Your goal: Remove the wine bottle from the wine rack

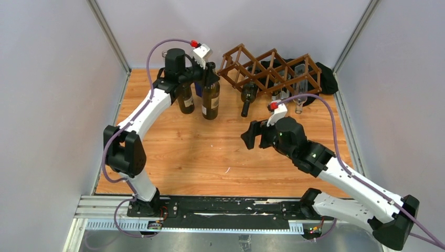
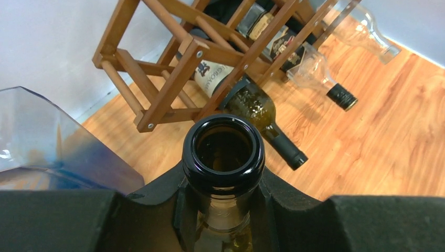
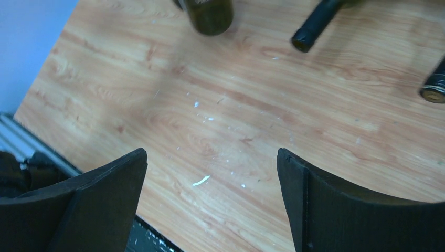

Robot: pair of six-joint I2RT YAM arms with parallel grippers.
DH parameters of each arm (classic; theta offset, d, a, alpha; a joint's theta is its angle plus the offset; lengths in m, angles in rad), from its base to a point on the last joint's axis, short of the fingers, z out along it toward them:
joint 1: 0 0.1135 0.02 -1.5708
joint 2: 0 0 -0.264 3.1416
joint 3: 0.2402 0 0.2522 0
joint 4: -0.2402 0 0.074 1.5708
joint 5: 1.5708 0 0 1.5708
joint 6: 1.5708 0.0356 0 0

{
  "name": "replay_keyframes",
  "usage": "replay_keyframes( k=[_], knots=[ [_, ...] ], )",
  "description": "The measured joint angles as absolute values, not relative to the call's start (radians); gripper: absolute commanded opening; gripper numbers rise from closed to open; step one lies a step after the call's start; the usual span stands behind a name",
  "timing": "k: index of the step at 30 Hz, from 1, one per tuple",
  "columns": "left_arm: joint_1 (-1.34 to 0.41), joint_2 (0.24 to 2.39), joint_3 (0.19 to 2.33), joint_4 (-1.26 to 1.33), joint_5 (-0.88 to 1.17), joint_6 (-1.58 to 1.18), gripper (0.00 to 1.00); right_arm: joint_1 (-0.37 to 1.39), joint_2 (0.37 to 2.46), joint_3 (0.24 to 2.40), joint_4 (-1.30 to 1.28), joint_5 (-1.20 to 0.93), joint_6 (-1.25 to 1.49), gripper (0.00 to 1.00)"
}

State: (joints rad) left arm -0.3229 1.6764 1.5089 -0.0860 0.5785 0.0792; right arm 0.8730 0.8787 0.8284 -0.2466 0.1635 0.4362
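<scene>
The left claw (image 1: pixel 209 70) is clenched on the neck of the wine bottle (image 1: pixel 211 98), which stands upright in the upper left of the top view, apart from the wine rack (image 1: pixel 270 68) and just left of it. In the left wrist view the bottle's open mouth sits at centre frame, with a black finger (image 2: pixel 157 210) pressed to each side of the neck. Whether its base rests on the wooden surface (image 1: pixel 210 157) or hangs a touch above it is hard to judge from overhead. A second dark bottle (image 1: pixel 185 100) stands just beside it on the left, partly behind the arm. The rack sits at the upper middle of the top view. A dark green bottle (image 2: pixel 252 105) lies in a lower cell, neck poking out, and a clear bottle (image 2: pixel 315 73) lies to its right (black cap outward). The right claw (image 3: pixel 210 163) hangs released near centre frame of the top view, fingers wide apart over the wood
</scene>
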Motion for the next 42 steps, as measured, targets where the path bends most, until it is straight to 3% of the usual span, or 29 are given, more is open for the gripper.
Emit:
replay_keyframes(
  k=[14, 29, 31, 32, 34, 37, 38, 42],
  knots=[
    [-0.321, 1.888, 1.602, 0.038, 0.606, 0.101, 0.00, 0.562, 0.956, 0.860, -0.279, 0.097, 0.516, 0.98],
    [-0.284, 1.905, 1.517, 0.224, 0.598, 0.089, 0.04, 0.483, 0.987, 0.860, -0.278, 0.080, 0.555, 0.98],
    [-0.278, 1.905, 1.499, 0.247, 0.597, 0.073, 0.10, 0.479, 0.989, 0.860, -0.278, 0.084, 0.555, 0.98],
    [-0.276, 1.905, 1.489, 0.268, 0.597, 0.068, 0.20, 0.478, 0.989, 0.860, -0.276, 0.087, 0.555, 0.98],
    [-0.274, 1.905, 1.479, 0.290, 0.593, 0.062, 0.55, 0.476, 0.989, 0.860, -0.276, 0.097, 0.553, 0.98],
    [-0.272, 1.905, 1.465, 0.320, 0.591, 0.052, 0.95, 0.475, 0.989, 0.860, -0.274, 0.108, 0.550, 0.98],
    [-0.272, 1.904, 1.459, 0.328, 0.590, 0.049, 0.99, 0.475, 0.989, 0.860, -0.274, 0.110, 0.549, 0.98],
    [-0.271, 1.887, 1.436, 0.340, 0.587, 0.038, 1.00, 0.464, 0.992, 0.860, -0.273, 0.117, 0.548, 0.99]
  ],
)
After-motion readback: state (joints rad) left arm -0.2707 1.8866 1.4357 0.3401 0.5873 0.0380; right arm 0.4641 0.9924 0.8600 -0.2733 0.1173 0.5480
